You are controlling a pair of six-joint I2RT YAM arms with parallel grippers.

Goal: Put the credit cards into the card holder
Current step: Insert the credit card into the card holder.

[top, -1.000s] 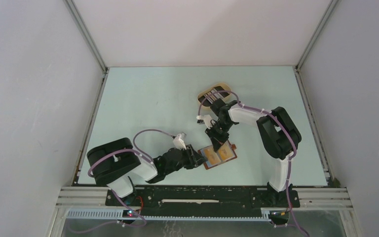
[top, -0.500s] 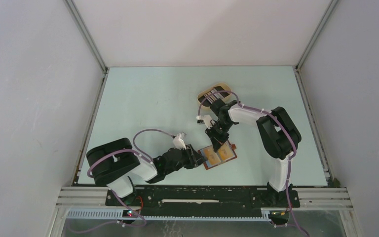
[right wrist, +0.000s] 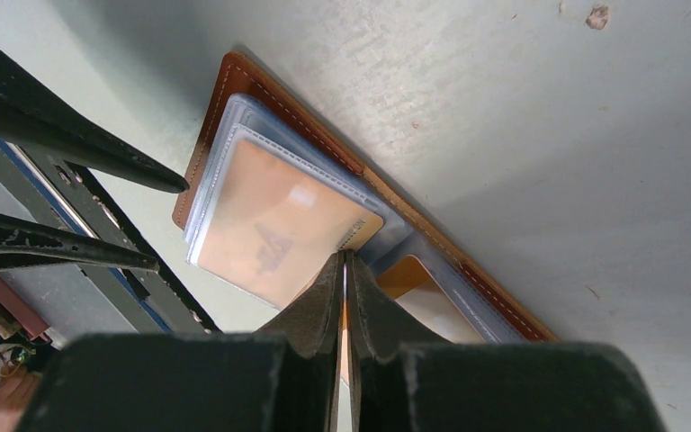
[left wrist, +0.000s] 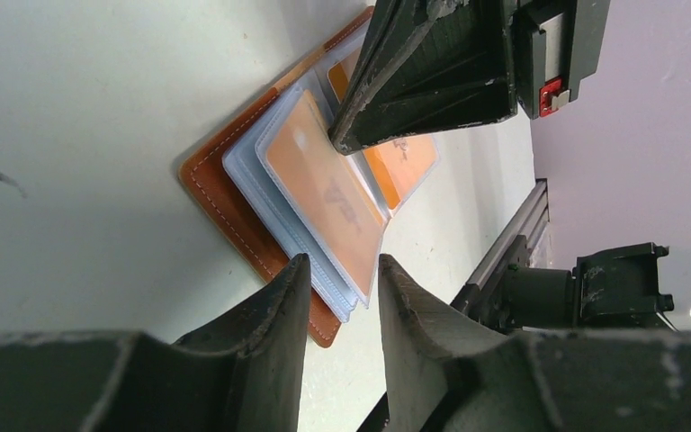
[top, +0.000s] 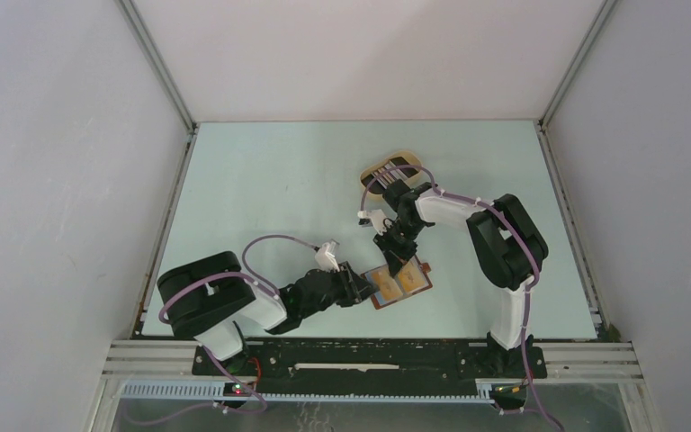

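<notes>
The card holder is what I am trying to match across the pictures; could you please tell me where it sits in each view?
Top external: the card holder lies open, low in the frame, just right of centre.
Left wrist: card holder centre-left, running diagonally.
Right wrist: card holder upper centre, diagonal, above that camera's own fingers.
Shared landmark: the shut right hand, its tip at the holder's fold.
</notes>
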